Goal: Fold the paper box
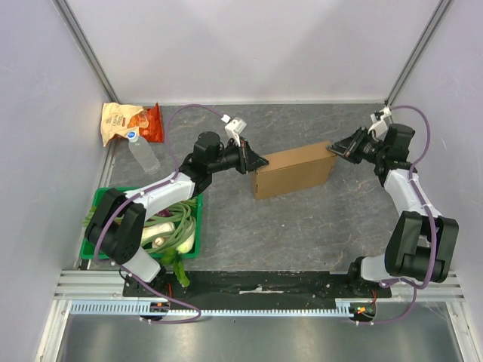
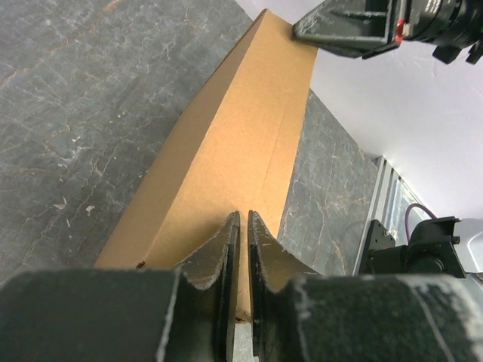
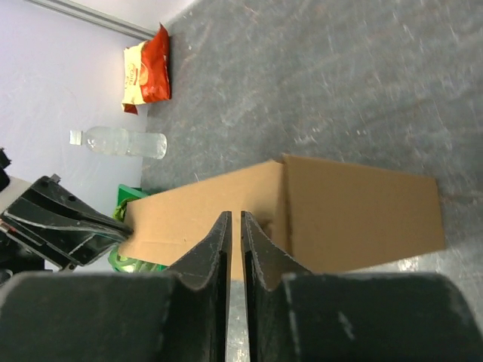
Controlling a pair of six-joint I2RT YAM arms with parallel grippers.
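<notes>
Top external view: the paper box (image 1: 296, 170) is seen closed, lying mid-surface (image 1: 302, 226); the left gripper (image 1: 255, 160) and right gripper (image 1: 337, 149) are set at its opposite ends, presumably to brace it; both pairs of fingers (image 2: 223, 256) are drawn together, with nothing clasped.

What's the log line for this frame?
box: looks closed, between claws | left claw: shut, tip at left end | right claw: shut, tip at right end | grip: none seen

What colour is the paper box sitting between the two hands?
Plain brown, no print. The paper box shows best in the top external view.
</notes>
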